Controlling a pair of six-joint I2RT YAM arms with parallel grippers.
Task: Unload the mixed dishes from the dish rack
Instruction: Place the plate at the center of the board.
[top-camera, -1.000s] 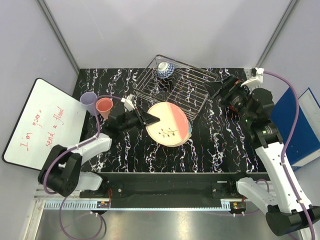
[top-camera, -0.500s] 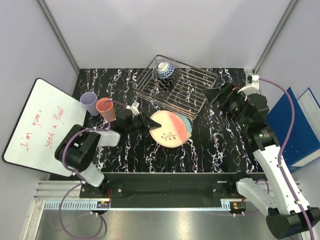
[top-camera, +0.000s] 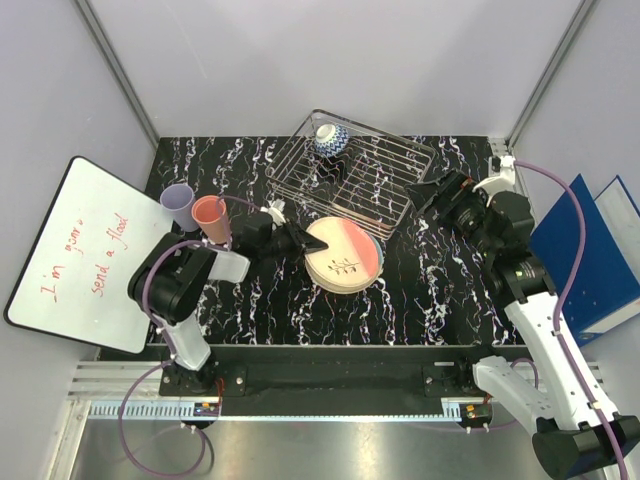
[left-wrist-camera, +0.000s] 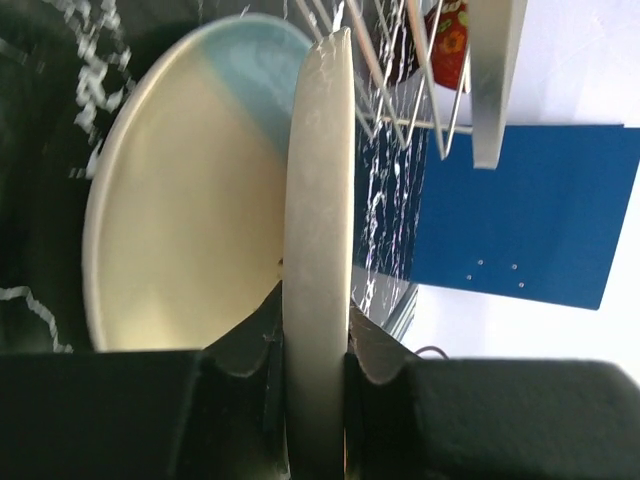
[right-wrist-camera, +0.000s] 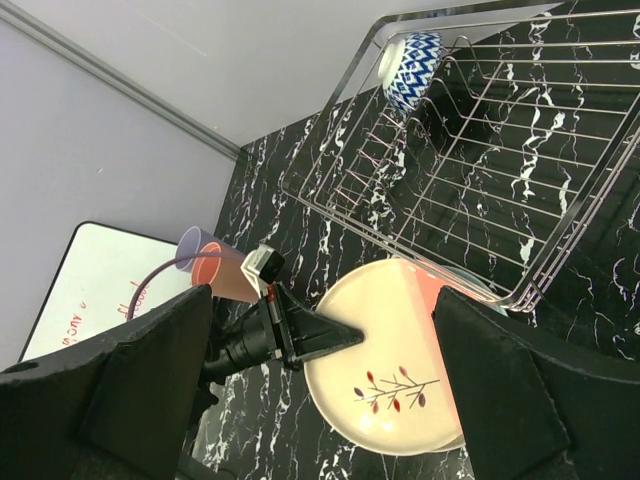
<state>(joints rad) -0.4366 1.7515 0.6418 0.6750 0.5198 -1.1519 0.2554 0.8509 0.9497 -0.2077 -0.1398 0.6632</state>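
My left gripper (top-camera: 303, 243) is shut on the near rim of the cream/pink plate (top-camera: 346, 255) with the sprig drawing. It holds the plate low over the cream/blue plate (top-camera: 379, 257), which lies on the table. In the left wrist view the held plate (left-wrist-camera: 318, 190) is edge-on between my fingers (left-wrist-camera: 245, 345), with the cream/blue plate (left-wrist-camera: 180, 210) beside it. The dish rack (top-camera: 380, 185) stands behind and holds a blue-white bowl (top-camera: 331, 140). A red item (left-wrist-camera: 446, 30) stands on the table beyond the rack's right end. My right gripper (top-camera: 432, 191) is open and empty at the rack's right end.
A lavender cup (top-camera: 178, 205) and a pink cup (top-camera: 211, 215) stand left of my left arm. A whiteboard (top-camera: 85, 255) leans at the far left. A blue binder (top-camera: 590, 250) stands at the right. The right wrist view shows the rack (right-wrist-camera: 470, 150) and plate (right-wrist-camera: 400, 385).
My left gripper has brought the cream/pink plate down and flatter, onto the spot over the cream/blue plate. My right arm has shifted slightly toward the rack.
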